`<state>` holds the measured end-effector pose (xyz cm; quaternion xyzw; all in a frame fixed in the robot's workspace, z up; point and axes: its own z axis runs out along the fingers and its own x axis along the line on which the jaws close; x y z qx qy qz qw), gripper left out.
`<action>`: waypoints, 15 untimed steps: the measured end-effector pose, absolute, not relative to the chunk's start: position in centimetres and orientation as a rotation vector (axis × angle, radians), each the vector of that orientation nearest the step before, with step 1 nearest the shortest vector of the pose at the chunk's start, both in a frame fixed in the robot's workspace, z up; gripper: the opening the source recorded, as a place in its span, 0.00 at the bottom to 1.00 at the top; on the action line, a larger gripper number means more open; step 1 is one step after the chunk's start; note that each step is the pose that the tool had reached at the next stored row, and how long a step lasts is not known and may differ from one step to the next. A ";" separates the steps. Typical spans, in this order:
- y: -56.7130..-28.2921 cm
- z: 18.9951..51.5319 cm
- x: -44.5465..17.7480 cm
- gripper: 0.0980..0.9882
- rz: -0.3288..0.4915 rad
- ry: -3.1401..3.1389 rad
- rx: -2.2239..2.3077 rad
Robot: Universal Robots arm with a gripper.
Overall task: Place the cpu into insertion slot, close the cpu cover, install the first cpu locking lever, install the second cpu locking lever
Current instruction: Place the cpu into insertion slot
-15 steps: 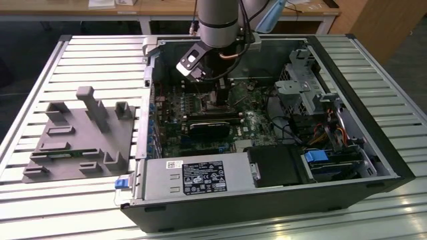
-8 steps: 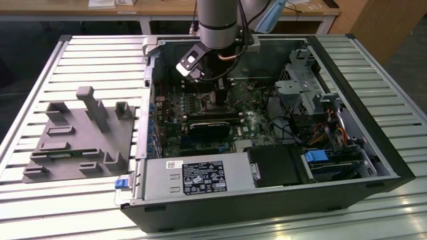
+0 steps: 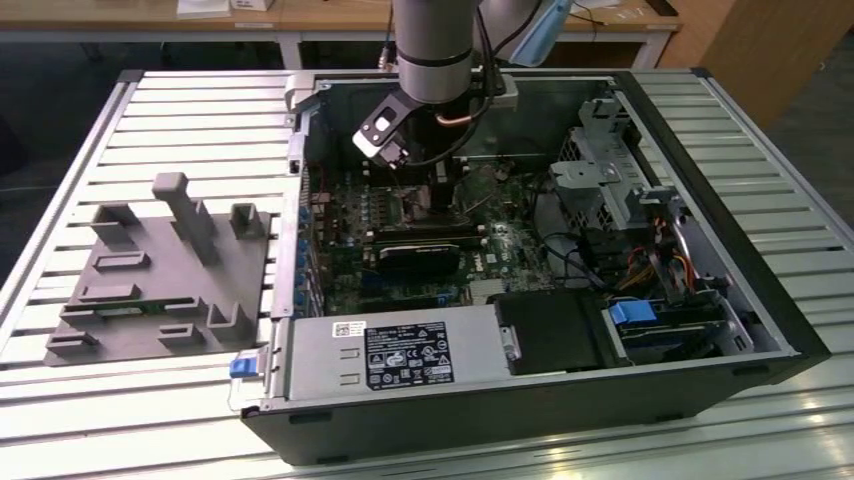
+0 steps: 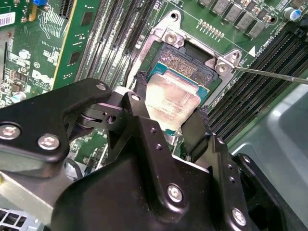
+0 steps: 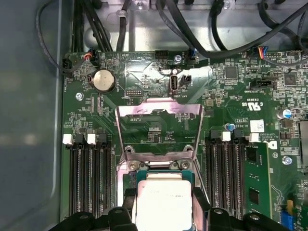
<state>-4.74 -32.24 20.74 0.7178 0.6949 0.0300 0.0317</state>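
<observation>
Starting at the exterior view's left, a grey moulded plastic fixture (image 3: 160,270) with upright posts lies on the slatted metal table (image 3: 200,110). Just beside it, toward the exterior view's right, is the open black computer case (image 3: 534,410), with a silver box-shaped power supply (image 3: 387,355) along its near wall. The grey robot arm (image 3: 434,50) hangs into the case above the green motherboard (image 5: 144,82). In both wrist views the black gripper (image 4: 168,113) (image 5: 163,204) is narrowed onto the cpu (image 4: 171,98) (image 5: 162,202), a flat square chip with a dull silver-grey top, one finger on each of two opposite edges. The chip is over the insertion slot (image 4: 185,60), a square socket with a dark centre and silver rim, and covers part of it; I cannot tell whether it is seated. In the first wrist view the cpu cover (image 5: 161,108), a thin silver frame with a cut-out middle, is flipped open, off the socket. In the second wrist view a thin straight metal lever (image 4: 269,74) runs out from the socket's corner
</observation>
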 end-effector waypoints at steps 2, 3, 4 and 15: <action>-32.2 20.6 -4.8 0.50 0.093 2.141 2.209; -32.2 20.6 -4.8 0.50 0.093 2.142 2.209; -32.2 20.5 -4.9 0.50 0.093 2.142 2.209; -32.2 19.7 -5.1 0.50 0.098 2.152 2.206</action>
